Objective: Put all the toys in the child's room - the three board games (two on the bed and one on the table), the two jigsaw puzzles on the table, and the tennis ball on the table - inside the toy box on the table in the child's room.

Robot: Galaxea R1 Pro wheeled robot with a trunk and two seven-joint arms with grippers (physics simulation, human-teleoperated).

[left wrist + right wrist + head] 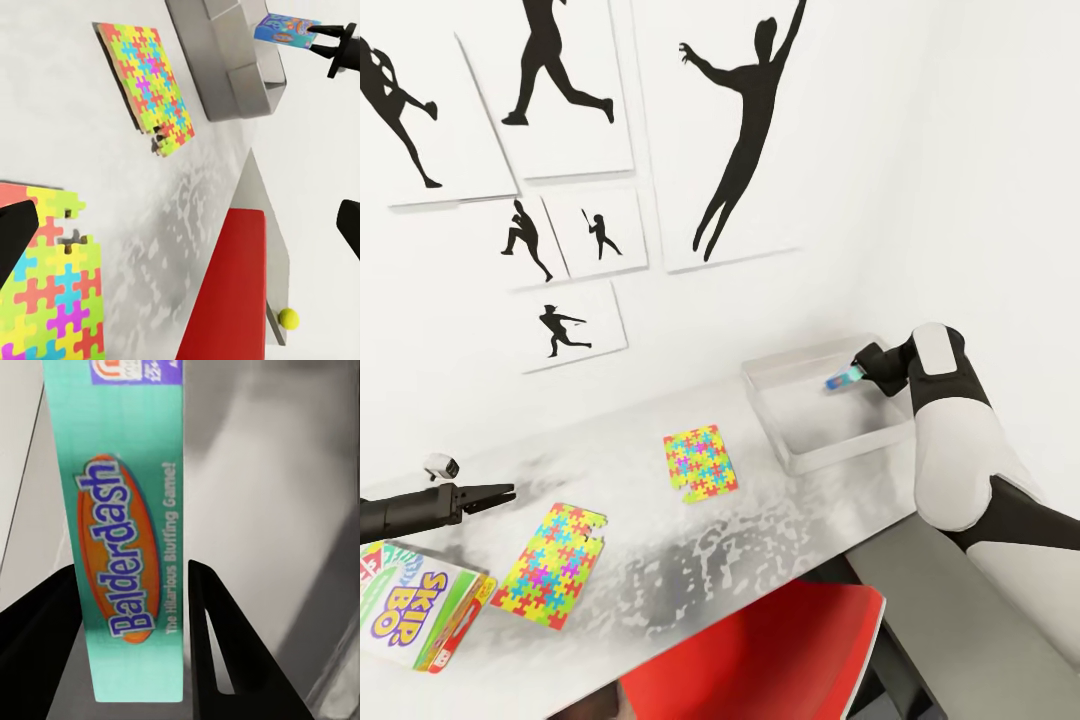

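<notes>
My right gripper [863, 374] is shut on a teal Balderdash board game [127, 510], held on edge just above the inside of the light grey toy box [800, 458] at the table's [660, 530] right end. Two jigsaw puzzles lie flat on the table: one [700, 462] in the middle, one [550, 565] nearer the left. A Skip-Bo board game [415, 605] lies at the front left corner. My left gripper [500, 493] hovers open above the table, left of the nearer puzzle. The tennis ball [289, 319] shows small, past the red chair beside a grey strip.
A red chair [760, 650] is tucked against the table's front edge, below the middle. A darker grey desk section [980, 620] runs along the right under my right arm. The white wall with black sports silhouette prints [735, 150] rises directly behind the table.
</notes>
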